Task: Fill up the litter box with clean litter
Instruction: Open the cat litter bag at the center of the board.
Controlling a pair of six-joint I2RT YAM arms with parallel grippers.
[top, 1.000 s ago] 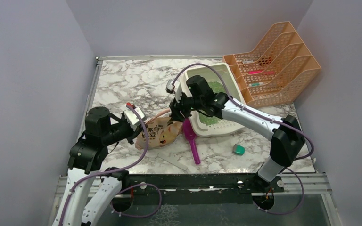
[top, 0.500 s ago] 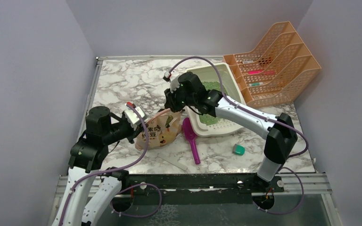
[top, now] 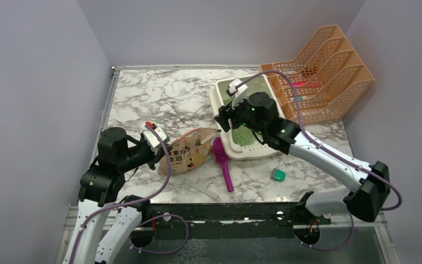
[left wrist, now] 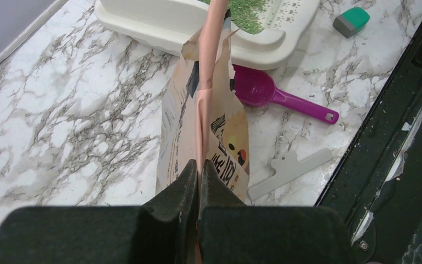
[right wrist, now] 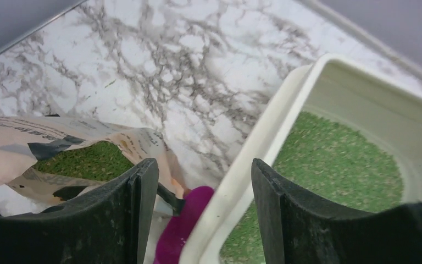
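Left gripper (left wrist: pixel 198 171): jaws fully closed, pinching the upper edge of the tan paper bag (left wrist: pixel 220 110). The bag lies to the left of the litter box (top: pixel 253 154), with its torn mouth toward the box.

Right gripper (right wrist: pixel 203 165): jaws spread apart with nothing between them. It is positioned above the left rim of the litter box.

Clean litter (right wrist: pixel 329 159): green granules cover part of the litter box floor. More green granules are visible inside the bag mouth.

The magenta scoop (top: pixel 223 163) lies between bag and litter box, its bowl just beside the box's near-left corner. The orange file rack (top: pixel 318 71) stands just beside the litter box's right side.
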